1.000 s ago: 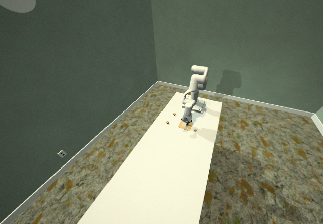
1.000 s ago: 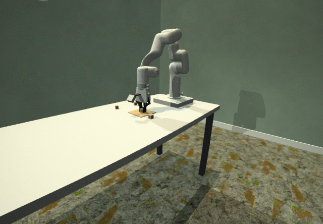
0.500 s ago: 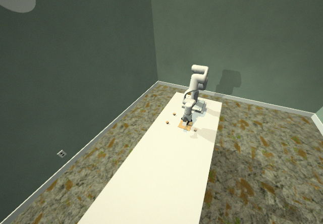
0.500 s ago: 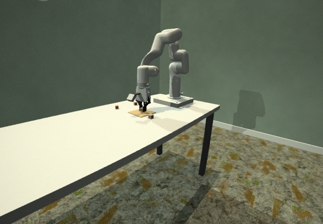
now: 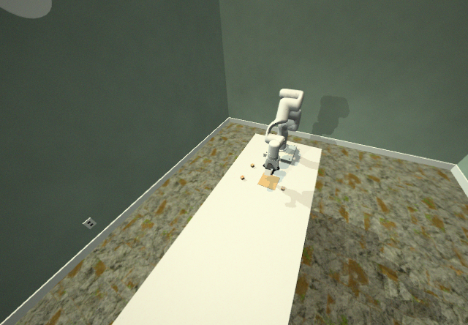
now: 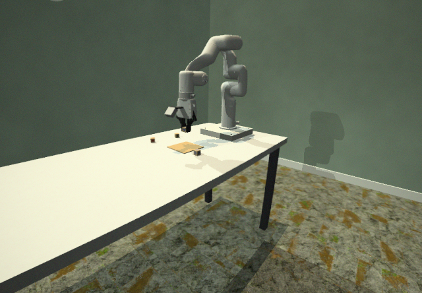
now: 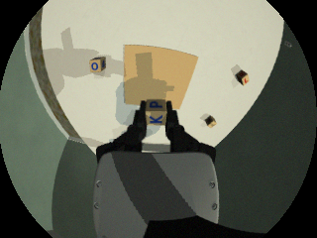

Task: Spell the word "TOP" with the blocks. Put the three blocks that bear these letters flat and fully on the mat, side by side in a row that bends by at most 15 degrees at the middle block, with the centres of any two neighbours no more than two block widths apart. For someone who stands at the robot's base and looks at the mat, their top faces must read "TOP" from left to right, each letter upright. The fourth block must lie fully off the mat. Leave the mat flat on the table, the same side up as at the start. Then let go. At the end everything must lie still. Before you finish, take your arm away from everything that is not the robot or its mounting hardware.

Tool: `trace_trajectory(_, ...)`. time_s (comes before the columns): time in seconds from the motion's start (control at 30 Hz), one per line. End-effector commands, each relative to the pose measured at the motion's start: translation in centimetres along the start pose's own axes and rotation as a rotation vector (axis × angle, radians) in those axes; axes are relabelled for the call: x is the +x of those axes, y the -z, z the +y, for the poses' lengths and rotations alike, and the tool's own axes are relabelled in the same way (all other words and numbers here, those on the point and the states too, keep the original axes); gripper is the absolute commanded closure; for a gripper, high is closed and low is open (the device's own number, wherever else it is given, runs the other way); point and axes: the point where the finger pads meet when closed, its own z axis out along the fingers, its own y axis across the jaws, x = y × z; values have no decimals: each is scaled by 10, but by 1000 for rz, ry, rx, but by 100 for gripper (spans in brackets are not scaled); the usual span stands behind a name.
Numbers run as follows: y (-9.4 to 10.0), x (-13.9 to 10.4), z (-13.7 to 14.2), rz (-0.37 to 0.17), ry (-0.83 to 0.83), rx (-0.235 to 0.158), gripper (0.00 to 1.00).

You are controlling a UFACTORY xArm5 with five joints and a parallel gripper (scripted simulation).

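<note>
My gripper (image 5: pixel 271 170) (image 6: pixel 186 129) (image 7: pixel 156 108) is shut on a wooden block (image 6: pixel 184 129) (image 7: pixel 156 112), held above the table near one edge of the mat. Its visible faces bear a blue P and a blue K, sideways in the wrist view. The orange mat (image 5: pixel 262 182) (image 6: pixel 175 146) (image 7: pixel 134 55) lies flat. A block with a blue O (image 5: pixel 282 188) (image 6: pixel 196 152) (image 7: pixel 97 64) stands off the mat. On the other side are a block with a red letter, perhaps L (image 5: pixel 242 177) (image 6: pixel 152 140) (image 7: pixel 242 77), and a small block (image 5: pixel 252 165) (image 6: pixel 177 134) (image 7: pixel 210 121), its letter unreadable.
The white table (image 5: pixel 227 257) (image 6: pixel 85 187) carries everything. The robot's base plate (image 5: pixel 288 155) (image 6: pixel 226 132) stands near the table's end, behind the gripper. The arm's shadow falls across the mat and beside the O block.
</note>
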Motion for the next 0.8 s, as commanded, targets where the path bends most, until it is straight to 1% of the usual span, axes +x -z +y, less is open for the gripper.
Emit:
trace_trajectory(0.0,18,0,0,-1,0,0,79)
trace_trajectory(0.37,18,0,1,-1,-2,0,79)
trace_trajectory(0.43,10,1,9,-1,-35,0,79)
trace_trajectory(0.57,-20,1,38,-3,-155,-2,79)
trace_trajectory(0.6,-23,1,40,-3,-166,-2,79)
trace_trajectory(0.77,-23,1,41,-2,-168,-2,79)
